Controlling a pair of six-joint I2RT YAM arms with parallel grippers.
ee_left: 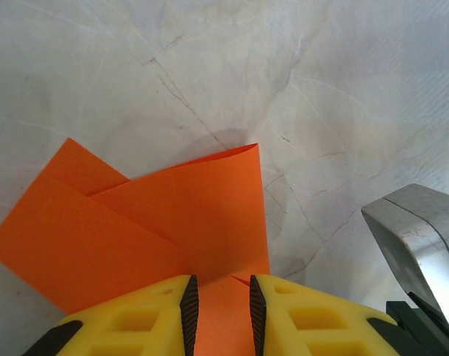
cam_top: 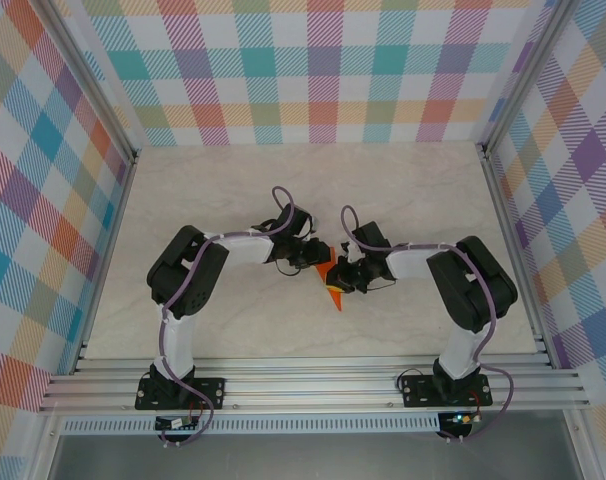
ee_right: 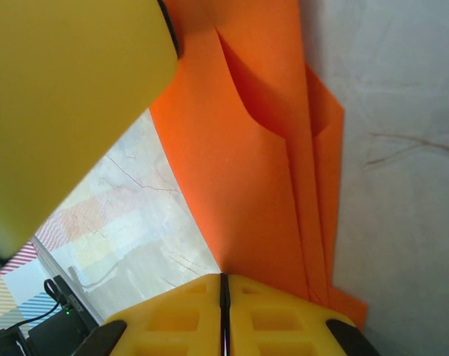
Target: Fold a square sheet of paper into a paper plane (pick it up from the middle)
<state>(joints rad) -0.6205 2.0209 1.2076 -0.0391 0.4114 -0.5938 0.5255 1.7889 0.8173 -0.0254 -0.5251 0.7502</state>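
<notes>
The right tool [ee_right: 224, 291] is pinching shut on an edge of the partly folded square sheet of paper [ee_left: 135, 230] at mid-table [ee_left: 321, 89]. The left tool [ee_left: 218, 311] is standing slightly apart around another edge. If it closes off-line or pulls, it is risking a skewed crease, crumpling, or tugging the sheet free.

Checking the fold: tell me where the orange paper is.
In the top view the orange paper sits mid-table, between the left pincer and right pincer.
</notes>
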